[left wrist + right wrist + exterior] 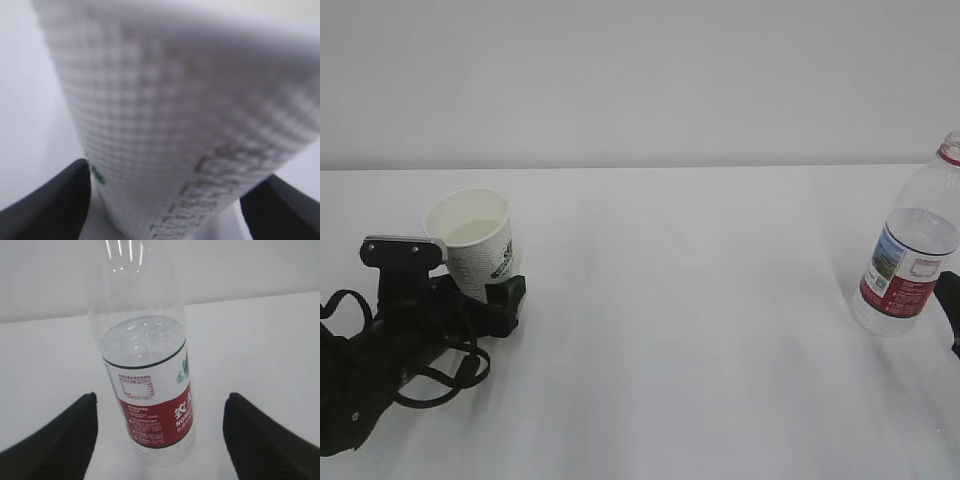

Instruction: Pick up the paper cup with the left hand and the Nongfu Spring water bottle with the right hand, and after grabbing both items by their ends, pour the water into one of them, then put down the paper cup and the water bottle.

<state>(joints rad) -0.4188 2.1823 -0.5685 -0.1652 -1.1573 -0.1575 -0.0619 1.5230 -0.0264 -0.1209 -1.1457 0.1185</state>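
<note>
The paper cup (pixel 472 240) stands at the left of the white table (pixel 680 330) with water (pixel 476 232) in it. My left gripper (pixel 455 282) straddles its lower part. In the left wrist view the cup (pixel 165 115) fills the frame; the left finger (pixel 55 200) lies almost against it and so does the right finger (pixel 282 207), though the gripper is open. The Nongfu Spring water bottle (pixel 910 250) stands upright at the far right, partly filled. In the right wrist view the bottle (pixel 150 390) sits between the wide-open fingers of my right gripper (pixel 160 435), touching neither.
A pale wall (pixel 640 80) closes off the table's far edge. Loose black cables (pixel 440 375) hang round the left arm at the lower left. Only a black sliver of the right gripper (pixel 950 310) shows at the exterior view's right edge.
</note>
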